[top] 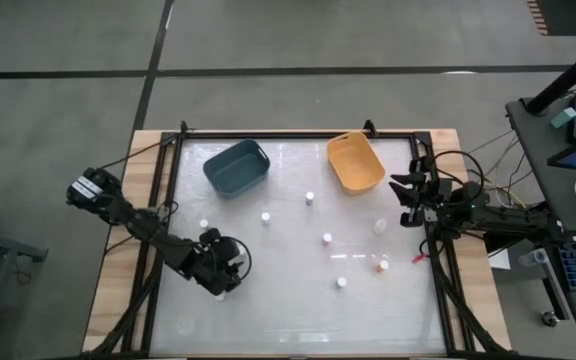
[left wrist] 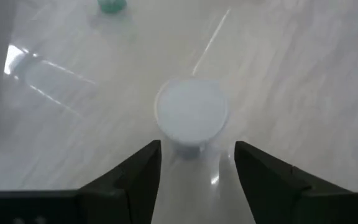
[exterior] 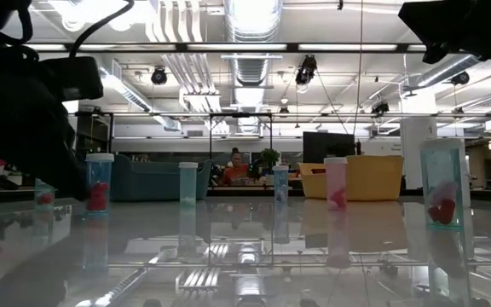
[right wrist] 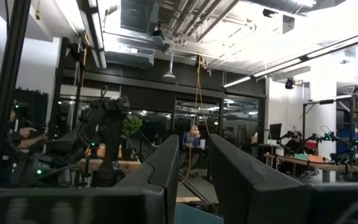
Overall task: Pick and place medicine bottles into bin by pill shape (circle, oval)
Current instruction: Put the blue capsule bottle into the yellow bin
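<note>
With the left gripper hovering, fingers spread, over a medicine bottle at the surface's eight o'clock, descend centred before closing.

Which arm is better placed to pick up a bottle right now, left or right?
Left. Its gripper is open directly over a white-capped bottle, fingers on either side. The right gripper sits raised at the table's edge, away from any bottle.

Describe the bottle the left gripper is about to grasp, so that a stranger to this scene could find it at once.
Start at the blue tub at the table's far left, then move toward the near edge to the left gripper. The bottle stands upright between its open fingers; every other bottle stands free on the table.
</note>
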